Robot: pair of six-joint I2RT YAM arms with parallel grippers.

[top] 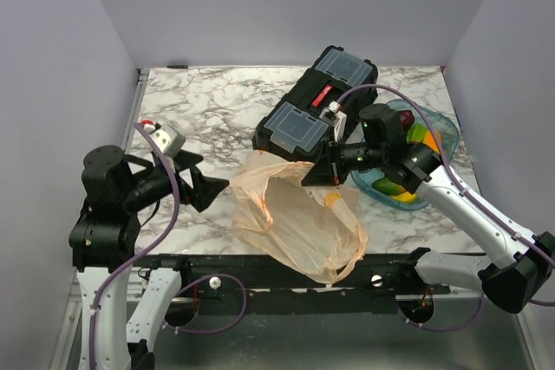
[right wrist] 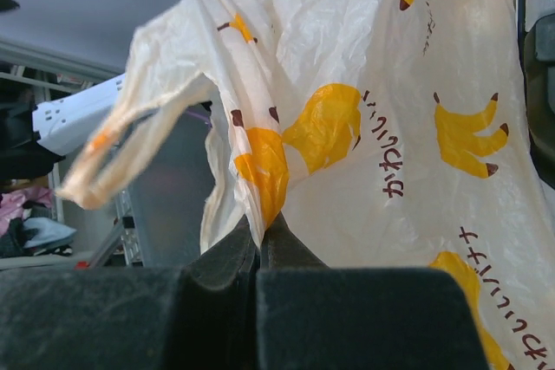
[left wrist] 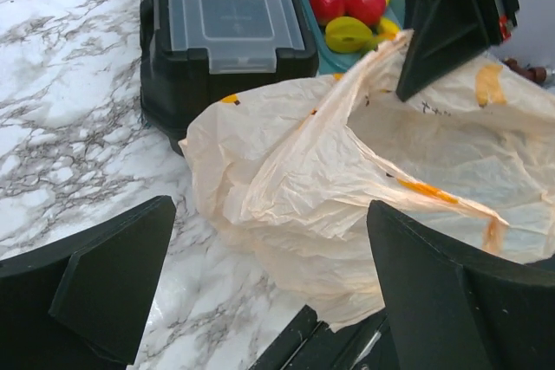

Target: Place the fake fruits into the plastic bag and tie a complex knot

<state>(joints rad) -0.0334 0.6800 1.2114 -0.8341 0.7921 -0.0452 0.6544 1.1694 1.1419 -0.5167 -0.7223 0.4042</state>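
You see a table [top: 208,110] with a white marble pattern and dark grey veins. On its back middle part lies a black toolbox [top: 316,101], placed diagonally. The toolbox has two compartments with clear lids, one at each end, and a small red part in the middle between them. Just beside its right side stands a translucent blue oval tray [top: 448,132]. Plain pale grey walls [top: 286,6] close the table at the back and at both sides.
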